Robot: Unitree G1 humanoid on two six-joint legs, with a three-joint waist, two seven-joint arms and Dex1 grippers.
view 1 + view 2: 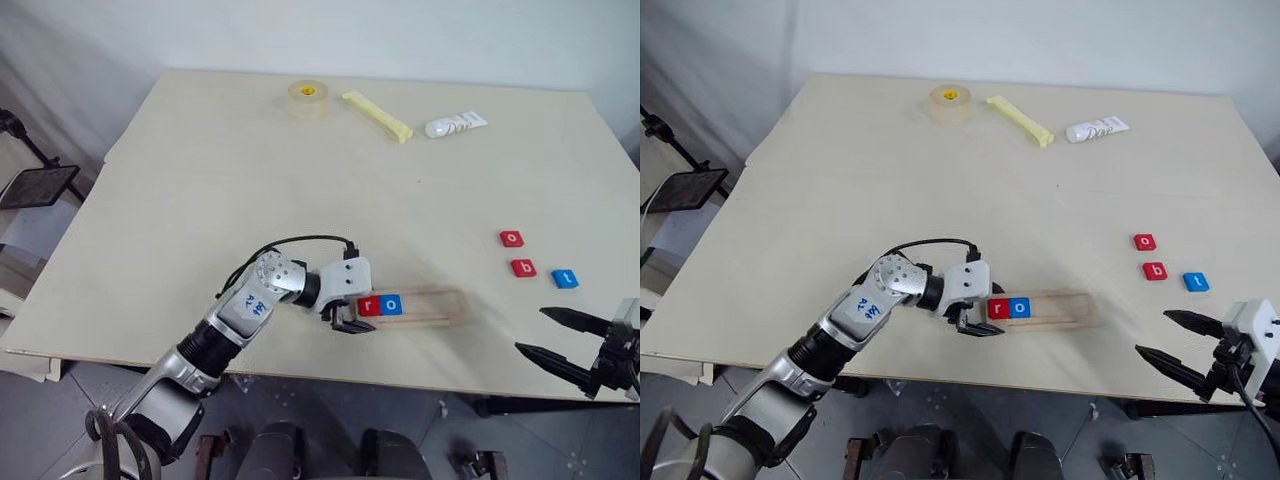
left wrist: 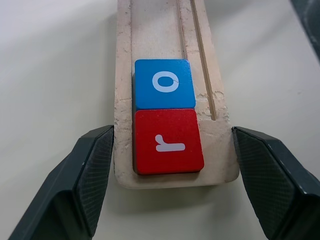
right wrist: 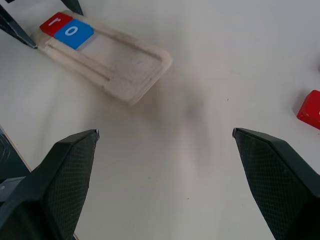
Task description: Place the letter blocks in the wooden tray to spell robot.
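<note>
- At the near-left part of the table, our left gripper sits at the left end of the wooden tray; its fingers stand apart, one on each side of that end, and we hold no block. Whether the pads press the wood we cannot tell.
- Moving right, we see the red r block in the tray's first slot and the blue o block touching it in the second. In the left wrist view both lie flat in the groove and read in order, so we judge two of five letters done.
- Rightwards, the remainder of the tray's groove is bare: three slots are left to fill.
- Farther right, well apart from the tray, we find the red o block, the red b block and the blue t block loose on the table. By our reading, b goes in next, then o, then t.
- At the far right, near the table's front edge, our right gripper hovers with its fingers spread wide and nothing between them; it is the nearer hand to the loose blocks.
- Along the far edge lie a tape roll, a yellow packet and a white tube, which we judge play no part.
</note>
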